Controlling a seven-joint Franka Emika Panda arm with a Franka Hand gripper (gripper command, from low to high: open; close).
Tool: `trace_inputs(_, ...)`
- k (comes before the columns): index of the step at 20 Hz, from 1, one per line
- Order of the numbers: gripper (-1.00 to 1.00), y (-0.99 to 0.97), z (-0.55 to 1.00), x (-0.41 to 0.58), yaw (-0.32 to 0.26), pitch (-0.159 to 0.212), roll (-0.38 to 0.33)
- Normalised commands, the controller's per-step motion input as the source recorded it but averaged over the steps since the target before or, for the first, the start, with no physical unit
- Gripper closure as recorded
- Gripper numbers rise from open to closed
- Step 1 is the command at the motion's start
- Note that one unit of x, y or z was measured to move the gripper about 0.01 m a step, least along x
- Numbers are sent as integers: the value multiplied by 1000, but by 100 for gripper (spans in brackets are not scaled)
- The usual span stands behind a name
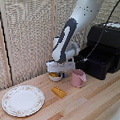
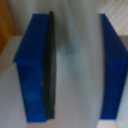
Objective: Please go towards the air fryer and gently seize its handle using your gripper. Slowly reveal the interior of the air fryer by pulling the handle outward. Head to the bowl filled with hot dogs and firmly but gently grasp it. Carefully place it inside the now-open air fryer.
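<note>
Bowl (image 1: pixel 57 74), small, white and round with orange-yellow hot dogs (image 1: pixel 56 74) inside, sits on the desk (image 1: pixel 93 102) directly under the pincer (image 1: pixel 59 69). It looks light, rigid and smooth, so I judge the thin rim the best hold, with modest pressure and the bowl kept level. In the wrist view the blue fingers (image 2: pixel 35 70) stand apart with pale blur between them; whether they grip the rim I cannot tell. A pink mug (image 1: pixel 78 77) stands just beside the pincer, and beyond it the air fryer (image 1: pixel 103 53) has its drawer pulled out.
</note>
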Motion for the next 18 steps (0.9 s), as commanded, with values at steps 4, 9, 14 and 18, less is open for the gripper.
trace_inputs(4, 100, 31, 420, -4, -124, -103, 41)
trace_inputs(9, 100, 63, 670, 2, -222, -118, 56)
trace_inputs(14, 100, 27, 706, 41, -248, -66, 11)
trace_inputs(18, 100, -39, 778, 38, -255, -19, 20)
